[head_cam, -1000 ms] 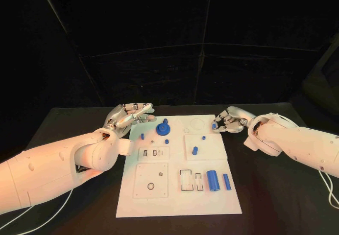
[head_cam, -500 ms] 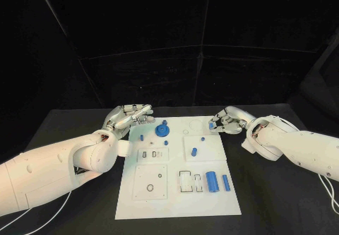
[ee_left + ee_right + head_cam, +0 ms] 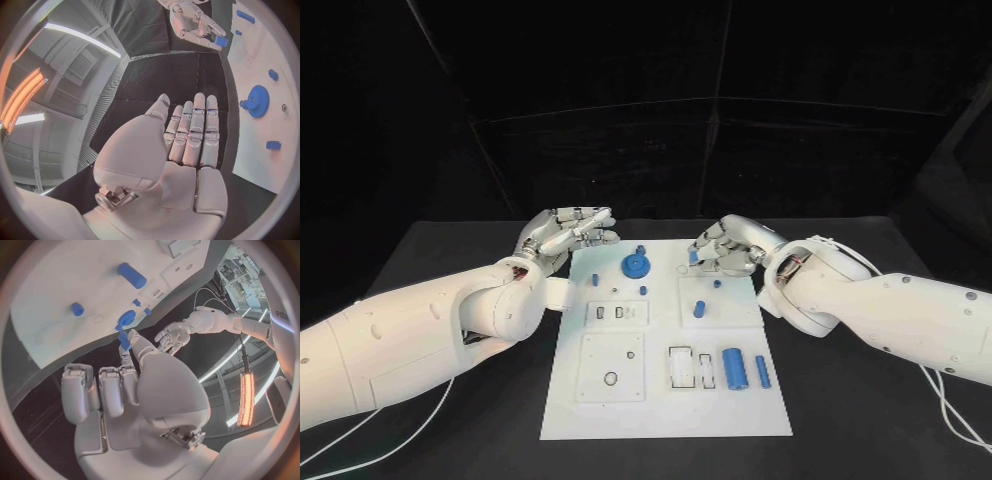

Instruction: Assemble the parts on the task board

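Right hand (image 3: 718, 246) with small blue part (image 3: 692, 257), now farther over task board (image 3: 733, 400).

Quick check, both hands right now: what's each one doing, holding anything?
Left hand: open, fingers straight, holding nothing.
Right hand: pinching a small blue part at its fingertips.

Right hand (image 3: 721, 248) pinches blue part (image 3: 692, 257) above task board (image 3: 664, 400).

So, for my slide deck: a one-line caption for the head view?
Right hand carries a small blue part over the task board; left hand open beside it.
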### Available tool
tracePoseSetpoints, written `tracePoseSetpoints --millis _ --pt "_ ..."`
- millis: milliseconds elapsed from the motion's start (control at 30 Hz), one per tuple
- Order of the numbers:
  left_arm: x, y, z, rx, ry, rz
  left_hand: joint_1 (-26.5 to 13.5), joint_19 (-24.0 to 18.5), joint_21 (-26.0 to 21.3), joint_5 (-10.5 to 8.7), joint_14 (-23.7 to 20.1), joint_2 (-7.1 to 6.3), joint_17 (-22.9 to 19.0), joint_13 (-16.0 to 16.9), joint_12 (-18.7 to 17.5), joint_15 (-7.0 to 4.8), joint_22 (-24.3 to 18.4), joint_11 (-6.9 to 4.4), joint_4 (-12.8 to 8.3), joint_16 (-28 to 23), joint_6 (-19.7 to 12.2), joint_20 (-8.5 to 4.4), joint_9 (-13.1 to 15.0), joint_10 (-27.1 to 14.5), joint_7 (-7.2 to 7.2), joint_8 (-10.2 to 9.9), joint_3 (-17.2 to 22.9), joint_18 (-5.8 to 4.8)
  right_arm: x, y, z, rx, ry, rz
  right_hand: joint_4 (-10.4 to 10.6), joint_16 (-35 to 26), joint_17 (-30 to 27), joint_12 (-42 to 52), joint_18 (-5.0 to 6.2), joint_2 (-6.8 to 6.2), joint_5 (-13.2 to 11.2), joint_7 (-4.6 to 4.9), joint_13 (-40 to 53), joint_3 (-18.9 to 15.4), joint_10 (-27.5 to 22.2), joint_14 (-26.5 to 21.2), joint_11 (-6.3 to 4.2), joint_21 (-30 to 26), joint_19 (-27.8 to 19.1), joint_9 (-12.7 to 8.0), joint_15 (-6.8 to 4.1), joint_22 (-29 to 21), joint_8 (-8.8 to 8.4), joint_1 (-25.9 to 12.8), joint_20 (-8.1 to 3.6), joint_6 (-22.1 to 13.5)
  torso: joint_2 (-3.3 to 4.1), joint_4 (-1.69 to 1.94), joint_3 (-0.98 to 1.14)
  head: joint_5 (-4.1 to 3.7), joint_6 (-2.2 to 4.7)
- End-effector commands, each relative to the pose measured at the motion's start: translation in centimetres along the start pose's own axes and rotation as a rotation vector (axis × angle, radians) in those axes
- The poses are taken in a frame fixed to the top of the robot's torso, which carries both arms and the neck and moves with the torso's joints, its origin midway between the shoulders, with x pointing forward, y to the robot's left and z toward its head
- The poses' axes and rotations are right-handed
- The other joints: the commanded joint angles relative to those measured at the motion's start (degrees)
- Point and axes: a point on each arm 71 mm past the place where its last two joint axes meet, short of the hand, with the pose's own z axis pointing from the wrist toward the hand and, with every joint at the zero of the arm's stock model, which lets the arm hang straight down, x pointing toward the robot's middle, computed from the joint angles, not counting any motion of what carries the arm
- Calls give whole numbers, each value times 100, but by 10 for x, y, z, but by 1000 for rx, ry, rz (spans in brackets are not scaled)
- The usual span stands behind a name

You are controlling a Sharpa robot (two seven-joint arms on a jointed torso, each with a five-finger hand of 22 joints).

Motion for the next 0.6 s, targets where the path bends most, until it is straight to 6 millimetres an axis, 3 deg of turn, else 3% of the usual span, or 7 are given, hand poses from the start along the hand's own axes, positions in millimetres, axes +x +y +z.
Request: tracePoseSetpoints --millis 33,167,300,467,600 --pt "1 -1 3 13 10 0 56 34 -29 5 53 -13 6 -9 -27 -6 -9 -10 -31 -25 37 3 -4 42 14 -32 1 84 8 13 9 21 2 -85 0 10 783 -24 -97 8 -9 -94 712 22 17 455 -33 9 192 14 -33 724 30 -74 -40 130 -90 44 -30 34 -42" --pt "-1 0 7 14 1 5 55 37 -28 5 57 -9 9 -9 -26 -7 -9 -11 -32 -24 43 2 -3 48 14 -31 3 84 23 36 21 -24 28 -127 -21 0 760 46 -100 4 8 -101 777 51 69 451 -43 13 200 10 -43 738 26 -60 -47 135 -139 85 -60 71 -111" --pt "-3 1 10 16 -8 10 55 37 -28 5 57 -9 9 -9 -26 -7 -9 -11 -32 -24 43 2 -3 48 14 -31 3 84 38 51 28 -45 66 -152 -19 1 762 53 -100 -4 2 -101 784 51 77 452 -43 13 200 10 -45 737 25 -75 -49 140 -156 93 -89 139 -169" --pt "-4 2 13 13 -19 16 25 49 -26 0 72 -5 20 -7 -27 -11 -11 -15 -18 -22 66 0 -1 76 13 -28 -5 85 59 58 30 -56 103 -171 -9 -7 743 44 -99 -17 -7 -103 775 53 73 449 -45 10 197 8 -48 730 22 -106 -53 148 -200 103 -121 169 -221" --pt "-4 2 13 11 -25 19 2 54 -25 -2 77 -9 25 -6 -28 -12 -12 -16 -7 -22 76 -1 -1 89 11 -28 -15 84 71 61 30 -58 123 -172 -6 -6 746 43 -97 -23 -9 -103 774 53 73 450 -46 8 194 7 -49 724 20 -116 -55 148 -205 119 -130 202 -261"
